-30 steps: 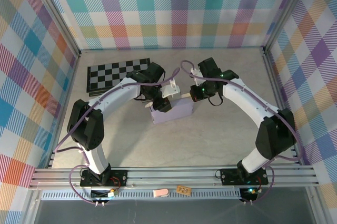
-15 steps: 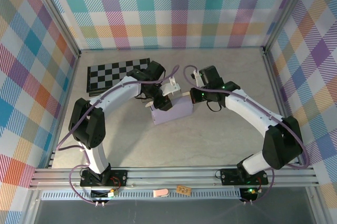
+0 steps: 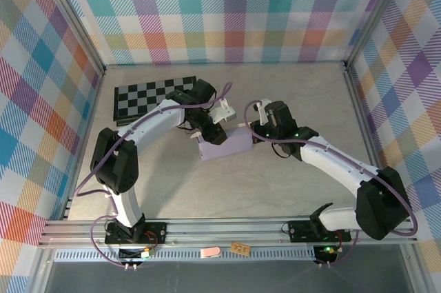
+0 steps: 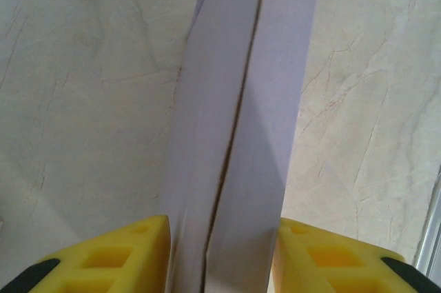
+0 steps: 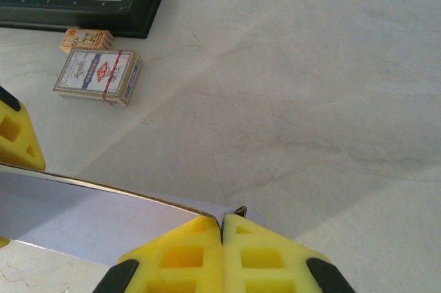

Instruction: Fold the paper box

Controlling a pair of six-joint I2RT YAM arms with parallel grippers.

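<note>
1. The paper box [image 3: 227, 147] is lavender card standing as a long, narrow body near the middle of the worktop [image 3: 310, 93], between the two claws. The checkerboard [image 3: 148, 96] lies well apart at the far left.
2. The left claw [image 4: 222, 234] is partly open, with one yellow finger [image 4: 124, 255] on each long side of the box and no gap visible between pad and card. It appears to hold the box across its width, though this close view does not show how firmly. A dark seam runs along the upper face, where two panels meet.
3. The right claw [image 5: 222, 227] is almost fully closed, fingertips pinching the thin card edge that runs in between them. The tips sit at the box's right end, just beside a small upturned corner of card.
4. Two small card packs [image 5: 98, 76] lie on the worktop near the checkerboard's edge, apart from the box.
5. Step in hand (judgement): the body looks formed and the right end is being closed. The left claw braces while the right one grips the card at that end.
6. Next move (judgement): the gripping tips should fold the end flap inward and tuck it with a light, square push. The card is thin, so too much force may buckle a wall or slide the box out of the brace.
</note>
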